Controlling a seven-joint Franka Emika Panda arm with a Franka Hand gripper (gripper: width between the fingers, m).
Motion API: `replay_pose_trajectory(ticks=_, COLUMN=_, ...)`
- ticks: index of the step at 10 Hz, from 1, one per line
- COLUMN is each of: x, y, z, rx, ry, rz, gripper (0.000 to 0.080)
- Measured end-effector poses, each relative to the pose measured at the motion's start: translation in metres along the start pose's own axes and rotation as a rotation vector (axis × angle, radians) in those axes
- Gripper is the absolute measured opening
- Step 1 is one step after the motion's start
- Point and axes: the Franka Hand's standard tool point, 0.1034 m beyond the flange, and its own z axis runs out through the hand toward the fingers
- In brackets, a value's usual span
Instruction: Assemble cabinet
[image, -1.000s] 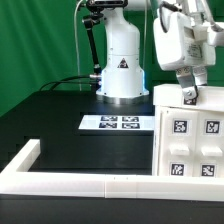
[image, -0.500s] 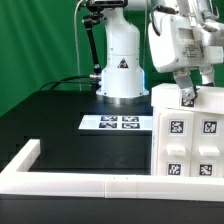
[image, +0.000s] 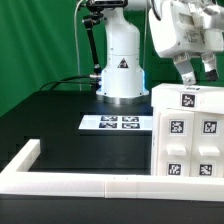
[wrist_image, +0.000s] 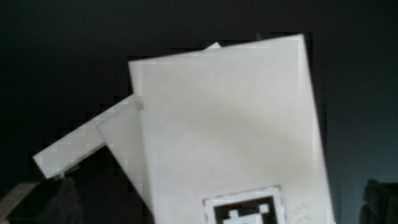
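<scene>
The cabinet (image: 190, 135) is a white blocky box at the exterior view's right, with four tags on its front and one tag on its top. My gripper (image: 199, 73) hangs a little above the cabinet's top, clear of it, jaws apart and empty. In the wrist view the cabinet's white top (wrist_image: 222, 120) fills the middle, with a tag (wrist_image: 244, 207) on it. A thin white panel (wrist_image: 80, 145) sticks out at its side. My dark fingertips (wrist_image: 39, 203) show only at the corners, one on each side of the cabinet.
The marker board (image: 120, 122) lies flat on the black table in front of the arm's white base (image: 122, 65). A long low white border rail (image: 80, 184) runs along the near edge and bends back at the exterior view's left. A green curtain hangs behind.
My gripper has risen from the cabinet's top, where a finger reached down to the top tag, and now hangs above it. The cabinet has shifted slightly to the exterior view's left.
</scene>
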Motion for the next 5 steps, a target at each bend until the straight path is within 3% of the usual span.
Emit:
replay_pose_trajectory(ticks=3, x=0.0020, y=0.0015, z=0.0036, rx=-0.008, ry=0.006, rz=-0.062, gripper=0.0797)
replay_pose_trajectory(ticks=4, x=0.0009, y=0.0035, z=0.0034, rx=-0.065, ry=0.014, rz=-0.264, gripper=0.0797)
replay_pose_trajectory(ticks=5, x=-0.0033, y=-0.0008, z=0.0010, rx=-0.087, ry=0.019, rz=-0.504, gripper=0.0797)
